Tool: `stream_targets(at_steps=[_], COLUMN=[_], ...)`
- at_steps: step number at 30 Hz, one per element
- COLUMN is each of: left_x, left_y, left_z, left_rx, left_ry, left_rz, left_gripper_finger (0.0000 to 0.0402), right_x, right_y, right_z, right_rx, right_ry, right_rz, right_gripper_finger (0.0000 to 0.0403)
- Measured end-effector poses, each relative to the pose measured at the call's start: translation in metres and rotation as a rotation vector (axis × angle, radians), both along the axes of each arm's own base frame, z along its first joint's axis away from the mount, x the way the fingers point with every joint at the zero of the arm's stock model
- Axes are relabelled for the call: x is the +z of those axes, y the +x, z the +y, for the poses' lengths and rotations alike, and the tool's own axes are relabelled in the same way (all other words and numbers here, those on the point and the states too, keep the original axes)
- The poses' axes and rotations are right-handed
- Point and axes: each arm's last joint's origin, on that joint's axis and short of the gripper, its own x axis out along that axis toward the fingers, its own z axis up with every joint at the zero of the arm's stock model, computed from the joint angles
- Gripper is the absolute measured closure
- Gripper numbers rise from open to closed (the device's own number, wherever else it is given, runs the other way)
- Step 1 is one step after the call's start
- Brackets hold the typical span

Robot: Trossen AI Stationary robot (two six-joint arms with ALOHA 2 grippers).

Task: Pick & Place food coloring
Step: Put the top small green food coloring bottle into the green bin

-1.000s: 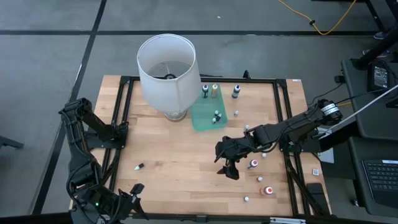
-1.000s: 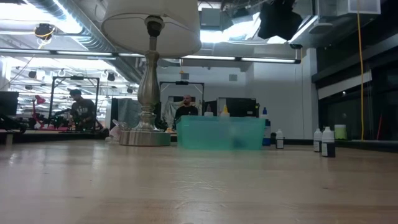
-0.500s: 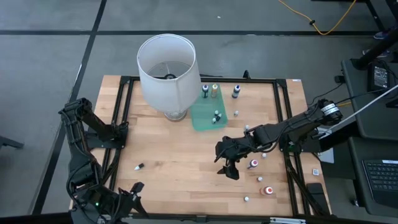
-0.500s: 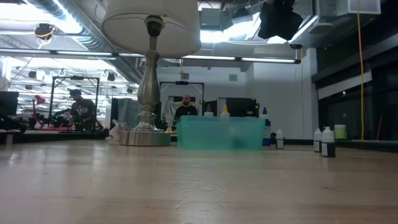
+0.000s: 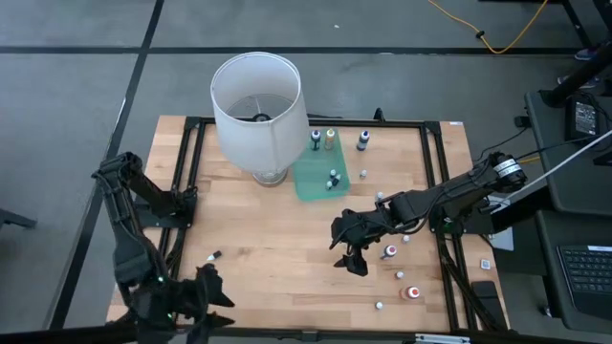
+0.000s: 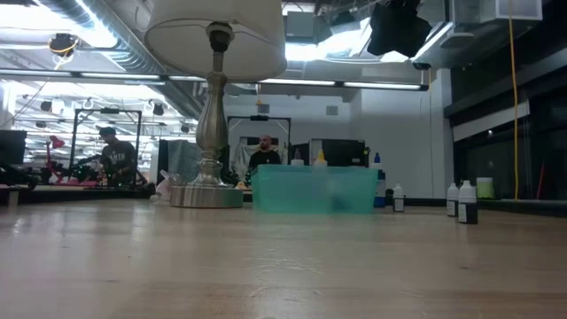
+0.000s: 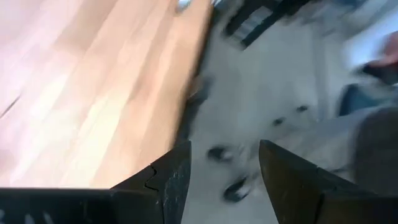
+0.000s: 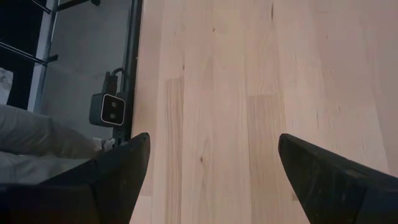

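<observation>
Reach is the step in hand: right gripper [image 5: 349, 259], dark fingers spread wide and empty, hovers over the bare wooden table [image 5: 268, 239]. Tiny white-capped food coloring bottles lie scattered; the nearest, a red one [image 5: 389, 252], sits at its three o'clock. The right gripper stays still while the left one reaches toward the small dark bottle with a white tip. Left gripper [image 5: 206, 301], at seven o'clock, is partly parted and holds nothing.

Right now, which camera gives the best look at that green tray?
The high view: it looks straight down on the green tray beside the lamp, with small bottles standing in it. The low view shows only its blurry side wall. Neither wrist view shows it.
</observation>
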Motion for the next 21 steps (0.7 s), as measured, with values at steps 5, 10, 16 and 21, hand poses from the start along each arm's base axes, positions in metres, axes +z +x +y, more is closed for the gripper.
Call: stream_targets(at_steps=[5, 10, 16, 21], left_x=[-0.028, -0.050, -0.078, -0.093], left_y=[-0.003, -0.007, -0.010, -0.003], left_z=[0.004, 0.010, 0.014, 0.014], left_rx=[0.130, 0.269, 0.367, 0.435], left_ry=[0.053, 0.179, 0.372, 0.403], left_rz=[0.220, 0.367, 0.610, 0.731], left_gripper_finger=[0.0219, 0.0219, 0.0219, 0.0219], right_x=[0.000, 0.000, 0.000, 0.000], right_y=[0.000, 0.000, 0.000, 0.000], right_z=[0.000, 0.000, -0.001, -0.001], right_rx=[-0.001, -0.001, -0.014, -0.015], right_ry=[0.000, -0.003, -0.021, -0.020], right_rz=[-0.001, -0.002, -0.009, -0.009], right_gripper_finger=[0.0049, 0.0049, 0.0049, 0.0049])
